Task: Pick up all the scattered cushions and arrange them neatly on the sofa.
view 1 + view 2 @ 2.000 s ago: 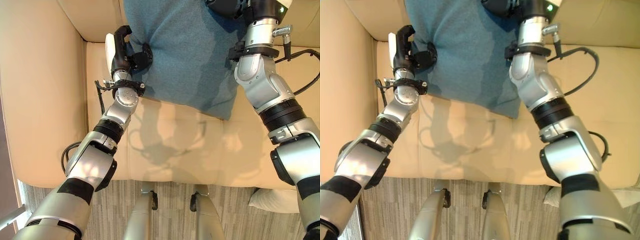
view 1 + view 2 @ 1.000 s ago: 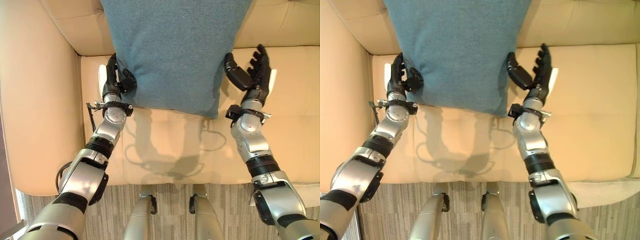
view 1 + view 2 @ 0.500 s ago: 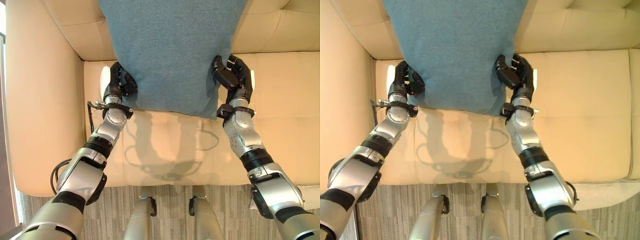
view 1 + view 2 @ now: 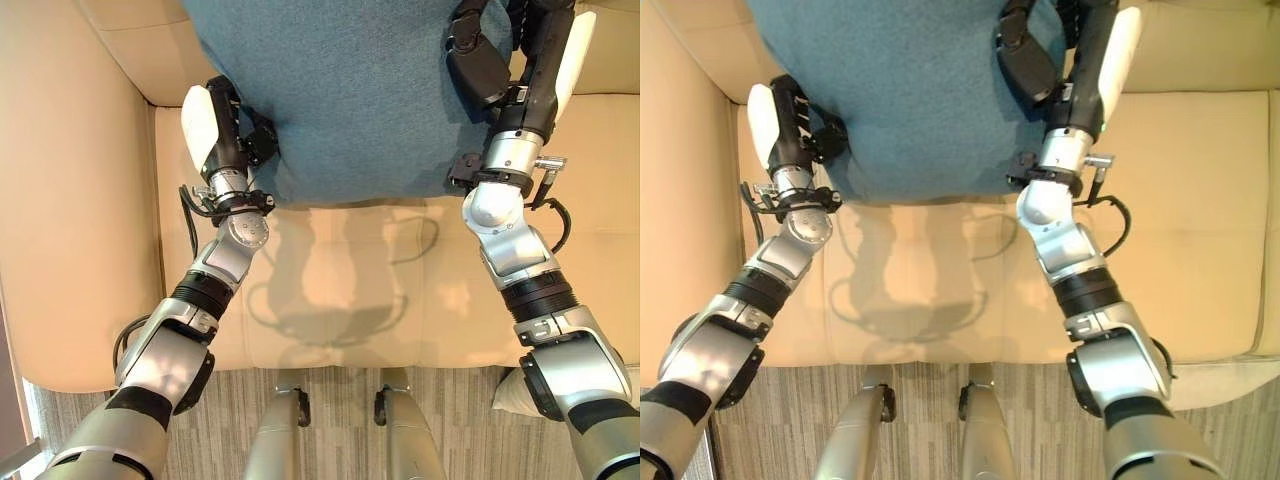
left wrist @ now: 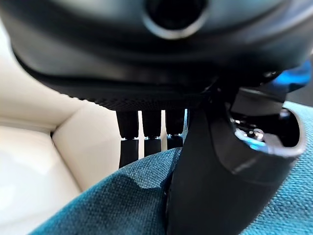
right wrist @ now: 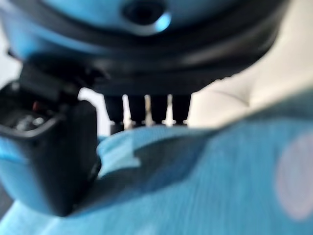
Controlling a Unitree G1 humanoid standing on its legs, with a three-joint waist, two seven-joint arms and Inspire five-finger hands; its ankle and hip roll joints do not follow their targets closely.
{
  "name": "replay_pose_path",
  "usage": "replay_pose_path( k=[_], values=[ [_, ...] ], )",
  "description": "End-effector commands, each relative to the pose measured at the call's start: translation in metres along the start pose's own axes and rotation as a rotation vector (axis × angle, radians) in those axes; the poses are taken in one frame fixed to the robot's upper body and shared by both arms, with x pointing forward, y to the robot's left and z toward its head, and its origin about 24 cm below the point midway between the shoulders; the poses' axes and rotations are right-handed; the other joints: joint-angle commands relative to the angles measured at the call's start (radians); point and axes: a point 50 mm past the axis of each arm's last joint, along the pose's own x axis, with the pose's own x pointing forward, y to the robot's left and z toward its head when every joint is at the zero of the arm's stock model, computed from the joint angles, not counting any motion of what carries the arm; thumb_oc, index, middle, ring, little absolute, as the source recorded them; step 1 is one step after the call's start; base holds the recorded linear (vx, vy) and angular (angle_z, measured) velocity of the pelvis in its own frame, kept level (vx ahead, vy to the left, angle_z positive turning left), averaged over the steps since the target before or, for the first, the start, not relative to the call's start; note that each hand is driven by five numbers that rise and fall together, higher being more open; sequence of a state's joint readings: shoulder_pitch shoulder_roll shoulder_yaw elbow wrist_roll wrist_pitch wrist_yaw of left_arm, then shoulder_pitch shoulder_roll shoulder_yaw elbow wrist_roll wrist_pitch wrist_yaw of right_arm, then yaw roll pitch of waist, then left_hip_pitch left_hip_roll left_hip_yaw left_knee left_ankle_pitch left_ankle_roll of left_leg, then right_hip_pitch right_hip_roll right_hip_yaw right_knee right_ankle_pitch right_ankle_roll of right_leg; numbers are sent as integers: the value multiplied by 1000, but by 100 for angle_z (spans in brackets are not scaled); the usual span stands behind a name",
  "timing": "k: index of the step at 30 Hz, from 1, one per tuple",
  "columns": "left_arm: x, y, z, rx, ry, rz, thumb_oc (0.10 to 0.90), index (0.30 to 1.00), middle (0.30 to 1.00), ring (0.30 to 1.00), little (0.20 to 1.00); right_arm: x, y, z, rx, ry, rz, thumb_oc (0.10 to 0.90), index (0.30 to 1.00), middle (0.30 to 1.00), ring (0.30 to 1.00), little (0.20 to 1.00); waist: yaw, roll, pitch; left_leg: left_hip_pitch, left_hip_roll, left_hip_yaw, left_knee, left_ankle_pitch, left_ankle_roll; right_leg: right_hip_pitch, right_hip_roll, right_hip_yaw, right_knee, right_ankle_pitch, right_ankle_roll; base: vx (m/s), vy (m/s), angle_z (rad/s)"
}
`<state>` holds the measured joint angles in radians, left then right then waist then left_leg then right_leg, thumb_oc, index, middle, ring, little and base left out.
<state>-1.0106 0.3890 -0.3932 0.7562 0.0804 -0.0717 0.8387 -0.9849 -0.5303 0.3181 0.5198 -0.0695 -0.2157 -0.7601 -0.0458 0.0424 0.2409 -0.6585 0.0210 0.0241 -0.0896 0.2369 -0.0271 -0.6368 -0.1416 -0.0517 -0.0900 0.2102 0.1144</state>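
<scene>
The wide beige leather sofa (image 4: 330, 290) takes most of the head views, with its armrest on the robot's left and its seat below the arms. Against its backrest stands the big teal fabric cushion (image 4: 340, 90), square in shape, and its lower edge is on the seat. The left hand (image 4: 225, 125) holds the left edge of the cushion: in the left wrist view its thumb lies on the front of the fabric and its fingers (image 5: 146, 139) go behind the edge, so the cloth is pinched between them. The right hand (image 4: 505, 60) grips the right side higher up, thumb in front and fingers (image 6: 146, 115) behind the fold. A pale cushion (image 4: 512, 392) lies on the grey striped floor (image 4: 450, 430) near the right arm.
</scene>
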Motion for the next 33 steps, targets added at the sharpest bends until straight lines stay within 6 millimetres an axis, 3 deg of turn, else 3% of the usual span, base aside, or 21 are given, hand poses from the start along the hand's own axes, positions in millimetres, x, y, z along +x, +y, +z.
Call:
replay_pose_path(
  k=[1, 5, 6, 7, 8, 9, 10, 16, 20, 23, 25, 26, 27, 28, 30, 33],
  values=[
    [32, 15, 81, -115, -372, 175, 400, 300, 300, 300, 300, 31, 7, 46, 60, -204, -45, 400, 300, 300, 300, 300, 20, 14, -89, 47, -4, -25, 2, -116, -53, 8, 43, -12, 36, -48, -7, 0, 0, 0],
    [48, 8, 76, 23, -301, 176, 400, 300, 300, 300, 300, 39, 22, 29, 11, -73, -12, 400, 300, 300, 300, 300, 9, 14, -88, 19, -1, -22, 2, -107, -55, -19, 42, -11, 27, -29, -2, -8, 0, 0],
    [49, 6, 76, 25, -279, 167, 474, 411, 411, 411, 411, 40, 25, 28, -2, -57, 0, 533, 500, 500, 500, 500, 8, 14, -89, 14, 0, -22, 2, -105, -54, -22, 41, -11, 25, -27, -1, 0, 0, 0],
    [49, 3, 74, 21, -249, 151, 518, 476, 476, 476, 476, 40, 28, 26, -12, -43, 9, 574, 561, 561, 561, 561, 6, 14, -88, 11, 1, -21, 2, -103, -54, -27, 42, -10, 25, -24, -1, 0, 0, 0],
    [50, 2, 72, 15, -218, 149, 675, 712, 712, 712, 712, 41, 33, 26, -19, -29, 19, 800, 900, 900, 900, 900, 7, 14, -87, 7, 2, -20, 2, -102, -53, -32, 42, -9, 25, -22, -1, -2, -11, -3],
    [49, -3, 71, -6, -183, 123, 767, 851, 851, 851, 851, 42, 35, 27, -17, -13, 23, 800, 900, 900, 900, 900, 7, 15, -86, 5, 3, -20, 2, -101, -53, -35, 41, -8, 24, -21, 0, 3, -15, -4],
    [50, -9, 67, -19, -116, 52, 800, 900, 900, 900, 900, 46, 38, 29, -19, 8, 38, 800, 900, 900, 900, 900, 8, 18, -84, 1, 2, -20, 2, -97, -54, -37, 40, -7, 20, -16, 1, 3, -9, -4],
    [45, -20, 56, -12, -24, -62, 800, 900, 900, 900, 900, 50, 42, 38, -6, -4, 63, 800, 900, 900, 900, 900, 11, 26, -77, -2, 4, -21, 2, -94, -52, -42, 42, -5, 20, -13, 0, -1, -2, -1],
    [43, -13, 38, -28, 68, -7, 800, 900, 900, 900, 900, 47, 34, 31, 21, 29, 37, 800, 900, 900, 900, 900, 10, 25, -78, 5, 4, -25, 2, -96, -50, -35, 47, -4, 22, -17, -4, 3, -8, 0],
    [49, 11, 27, -272, 152, 136, 800, 900, 900, 900, 900, 34, 25, 15, 49, 119, -77, 800, 900, 900, 900, 900, 12, 27, -78, 25, 4, -21, 2, -105, -47, -18, 52, -5, 23, -26, -9, 26, -18, -1],
    [49, 17, 22, -327, 174, 164, 800, 900, 900, 900, 900, 29, 24, 13, 67, 136, -95, 800, 900, 900, 900, 900, 10, 27, -82, 28, 2, -20, 2, -102, -45, -15, 51, -5, 23, -24, -11, 19, -12, -6],
    [49, 39, 12, -454, 201, 251, 800, 900, 900, 900, 900, 15, 16, 5, 93, 159, -133, 800, 900, 900, 900, 900, 13, 31, -83, 49, 2, -19, 2, -109, -38, 2, 54, 0, 30, -34, -17, 13, -3, -8],
    [49, 39, 11, -453, 202, 250, 800, 900, 900, 900, 900, 14, 16, 5, 93, 160, -132, 800, 900, 900, 900, 900, 13, 30, -84, 48, 1, -19, 2, -108, -38, 1, 54, 0, 30, -34, -17, 79, -27, -7],
    [45, 53, 11, -579, 169, 273, 800, 900, 900, 900, 900, 0, 4, -6, 125, 192, -147, 800, 900, 900, 900, 900, 20, 37, -81, 69, -1, -17, 2, -120, -33, 20, 55, 1, 38, -50, -22, 49, -28, -6],
    [35, 60, 8, -626, 137, 250, 800, 900, 900, 900, 900, -14, -9, -17, 132, 211, -135, 800, 900, 900, 900, 900, 26, 40, -83, 85, -5, -14, 2, -123, -29, 39, 52, 0, 40, -57, -25, 22, -34, -2],
    [11, 70, -17, -657, 167, 212, 800, 900, 900, 900, 900, -34, -28, -34, 111, 250, -121, 800, 900, 900, 900, 900, 35, 49, -90, 95, -9, -16, 2, -116, -25, 55, 50, -7, 38, -57, -28, 6, -11, 3]
  ],
)
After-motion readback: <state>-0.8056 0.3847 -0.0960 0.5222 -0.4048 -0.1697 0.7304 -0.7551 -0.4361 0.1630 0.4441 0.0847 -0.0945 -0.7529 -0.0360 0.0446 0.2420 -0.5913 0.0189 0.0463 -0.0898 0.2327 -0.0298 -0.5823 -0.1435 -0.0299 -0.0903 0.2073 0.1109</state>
